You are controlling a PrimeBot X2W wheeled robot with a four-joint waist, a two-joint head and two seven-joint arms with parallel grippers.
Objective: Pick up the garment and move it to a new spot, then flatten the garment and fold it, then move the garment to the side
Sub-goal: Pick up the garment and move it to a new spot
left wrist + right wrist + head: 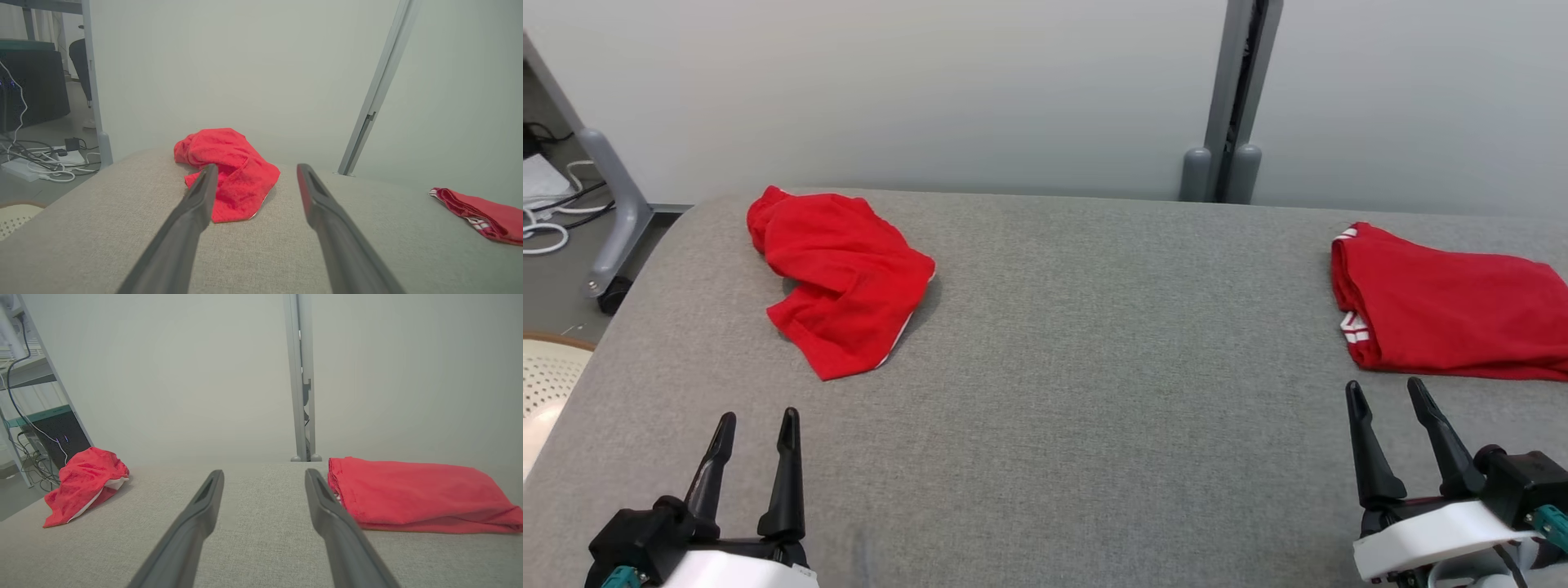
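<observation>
A crumpled red garment (843, 278) lies on the grey table (1094, 327) at the far left; it is also seen ahead of my left fingers (233, 171) and at the left of the right wrist view (83, 477). A second red garment (1450, 306), folded flat with white stripes at its edge, lies at the far right (408, 494) (482, 214). My left gripper (756, 420) stands open near the table's front left, well short of the crumpled garment. At the front right my right gripper (1387, 392) is open too, just in front of the folded garment. Both hold nothing.
A grey wall with a vertical post (1233, 98) runs behind the table. Off the table's left edge are a grey frame leg on a caster (617, 212), cables on the floor (45, 163) and a pale perforated basket (543, 371).
</observation>
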